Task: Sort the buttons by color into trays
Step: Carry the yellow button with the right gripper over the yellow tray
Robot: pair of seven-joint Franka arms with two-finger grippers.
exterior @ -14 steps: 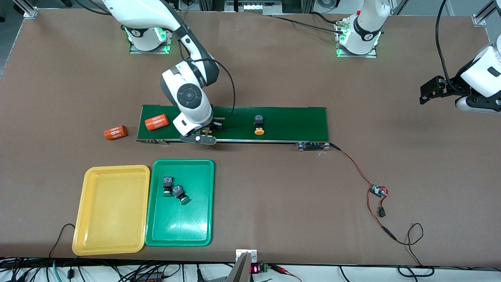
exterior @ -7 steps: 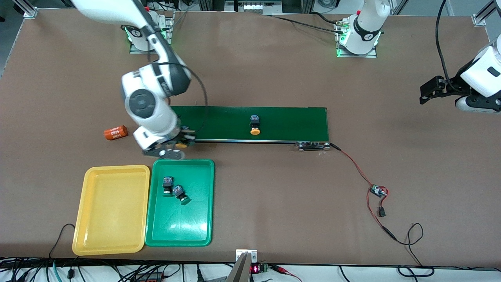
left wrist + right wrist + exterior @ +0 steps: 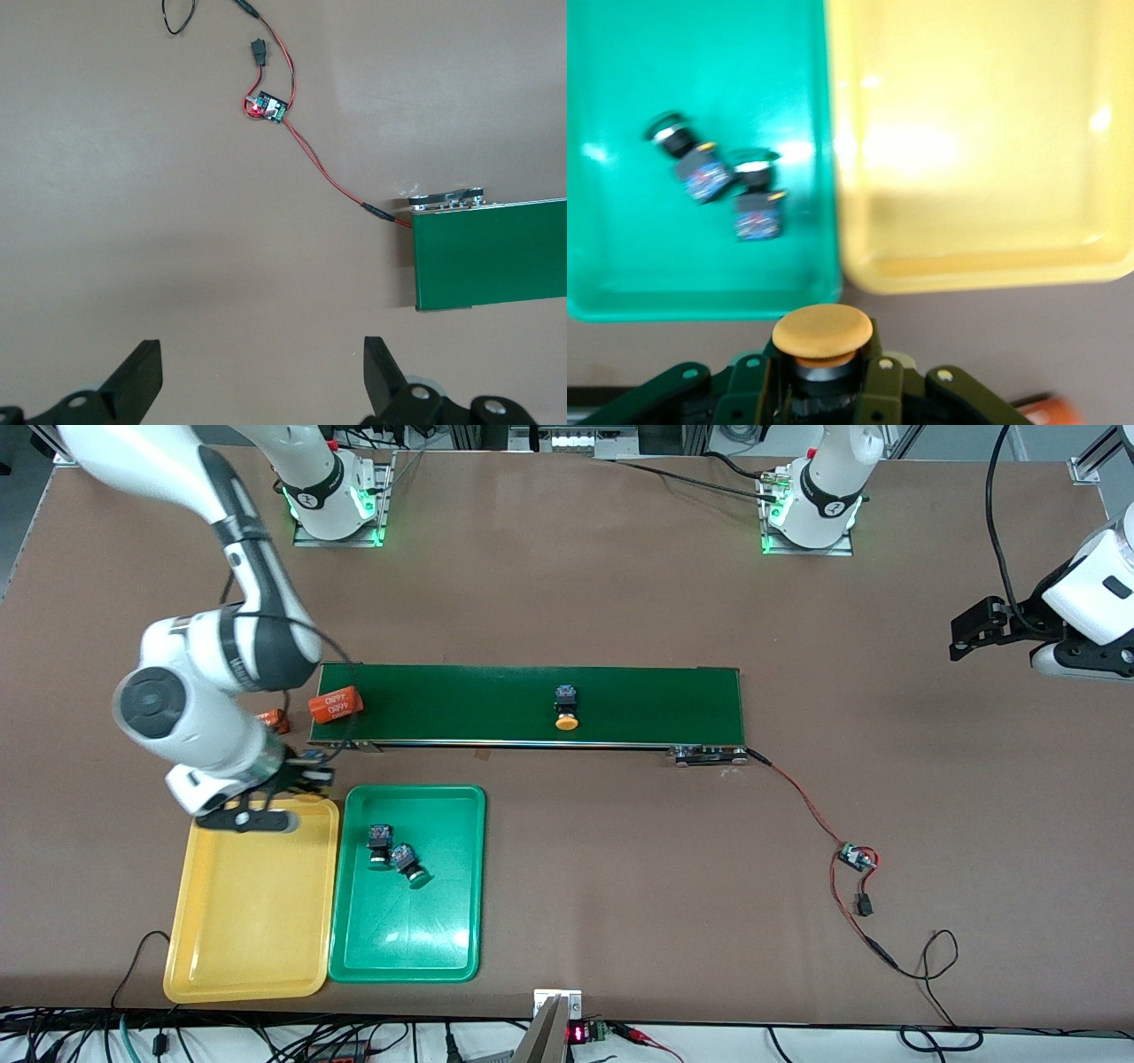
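My right gripper [image 3: 301,778] is shut on a yellow-orange-capped button [image 3: 822,335] and hangs over the yellow tray's [image 3: 252,903] rim on the conveyor side. The right wrist view shows that tray [image 3: 974,133] bare, beside the green tray [image 3: 700,71]. Two green-capped buttons [image 3: 379,843] [image 3: 408,863] lie together in the green tray [image 3: 416,939]. Another yellow-capped button [image 3: 565,708] lies on the dark-green conveyor belt [image 3: 656,704]. My left gripper [image 3: 966,633] waits open in the air at the left arm's end of the table, nothing between its fingers [image 3: 142,376].
One orange "4680" cylinder [image 3: 336,706] lies on the belt's end toward the right arm. A second cylinder [image 3: 275,720] beside it on the table is partly hidden by the right arm. A red-black wire with a small circuit board [image 3: 856,857] trails from the belt's motor end.
My right gripper has lifted a yellow-capped button off the belt and swung it to the yellow tray's rim. The belt's remaining button and cylinder slid toward the right arm's end. The left arm stayed still.
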